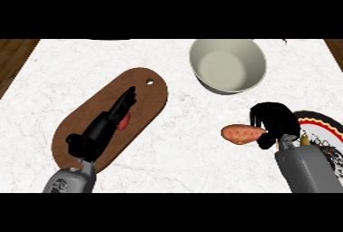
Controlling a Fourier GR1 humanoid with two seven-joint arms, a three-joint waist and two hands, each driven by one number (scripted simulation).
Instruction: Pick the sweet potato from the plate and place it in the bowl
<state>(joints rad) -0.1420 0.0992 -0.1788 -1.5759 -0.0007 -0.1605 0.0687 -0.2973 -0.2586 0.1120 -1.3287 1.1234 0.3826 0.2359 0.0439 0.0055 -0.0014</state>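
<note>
orange oblong sweet potato (239, 134) pinched by r hand (275, 120); l hand (104, 128) spread flat over oval wood board (146, 88).

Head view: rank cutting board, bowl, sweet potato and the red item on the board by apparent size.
1. Cutting board
2. Bowl
3. Sweet potato, one end hidden by the right hand
4. Red item, mostly under the left hand, so true size unclear
</note>
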